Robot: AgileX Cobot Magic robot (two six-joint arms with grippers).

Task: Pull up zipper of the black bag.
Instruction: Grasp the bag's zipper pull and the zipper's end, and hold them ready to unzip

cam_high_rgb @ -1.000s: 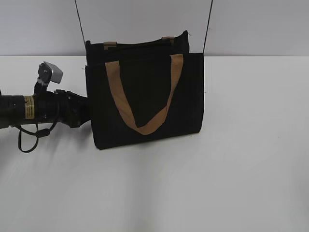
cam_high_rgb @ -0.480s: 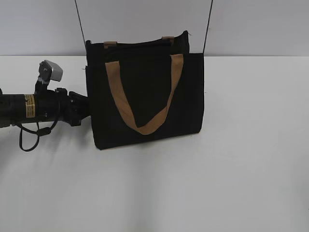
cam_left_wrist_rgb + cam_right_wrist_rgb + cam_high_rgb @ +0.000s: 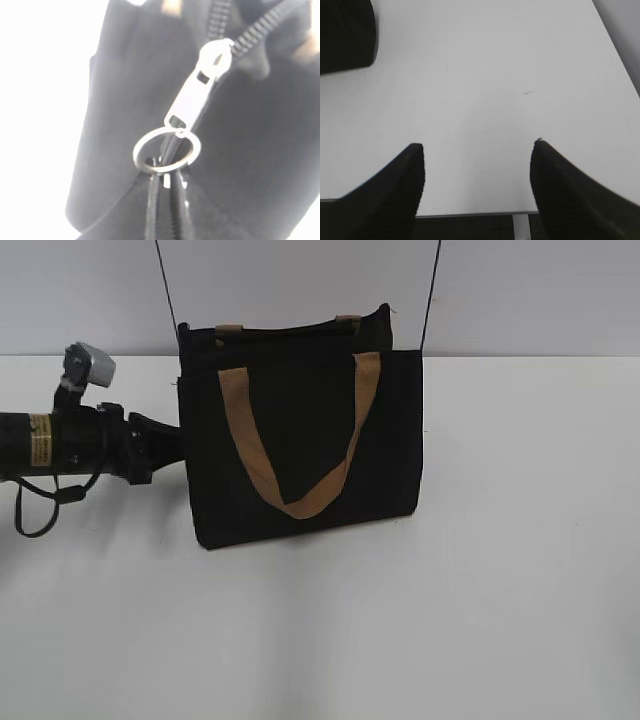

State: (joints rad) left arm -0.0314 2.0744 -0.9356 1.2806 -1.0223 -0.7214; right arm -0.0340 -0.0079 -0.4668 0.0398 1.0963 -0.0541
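Table [image 3: 480,620]: white surface is spreading beneath a pale wall.
Left gripper [image 3: 167,182]: narrowed fingers are pinching the silver ring [image 3: 166,150] hanging from the zipper [image 3: 200,87] pull.
Right gripper [image 3: 477,160]: fingers are standing wide over bare table.
Black bag [image 3: 300,430]: standing upright mid-table, its tan handle [image 3: 300,440] drooping in front, left arm [image 3: 80,445] reaching its left edge.

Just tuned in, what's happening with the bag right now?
The left arm's tool is at the left edge of the black bag, which hangs upright on thin cords over the white table. Its wrist camera shows the silver zipper pull and ring close up, with the tool's fingers shut on the ring. Above the slider the zipper teeth are parted. The right tool is open over bare table, holding nothing.
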